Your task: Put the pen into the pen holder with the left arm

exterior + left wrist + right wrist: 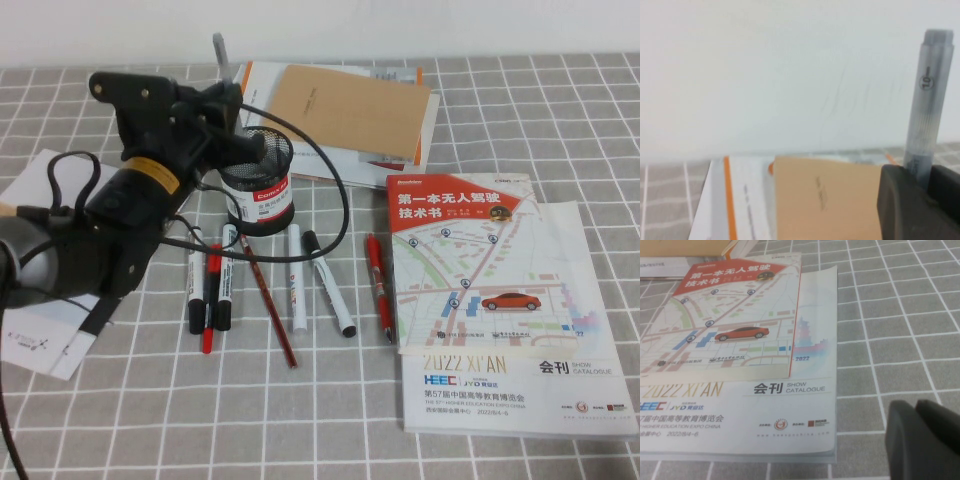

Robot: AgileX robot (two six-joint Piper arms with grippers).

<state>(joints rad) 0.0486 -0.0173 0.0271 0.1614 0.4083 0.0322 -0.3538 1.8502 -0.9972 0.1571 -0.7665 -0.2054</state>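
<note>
At the bottom right of the high view lies a show catalogue (520,385), with a red-topped booklet (465,270) on its upper part; the right wrist view shows the same pair, and a dark corner of the right gripper (925,440) at its lower right, hovering over bare tablecloth beside the catalogue. Its jaws are clenched on nothing.

In the middle of the high view a row of markers and pens lies loose on the cloth (120,420), among them a red pen (376,275) and a white marker (328,284).

Above them, left of centre, stands the holder (259,180). The left gripper (222,110) hangs at its upper left edge, clenched on the pen (220,52), which sticks upright out of the jaws; the left wrist view shows the grey barrel (927,107) pinched between the dark fingers (902,205).

Farthest back lie a tan envelope (345,110) and papers.

Judging by this, the carry is nearly done and the drop is in hand. Next the pen's lower end, hidden here, should be centred over the holder's mouth, lowered, then let go.
</note>
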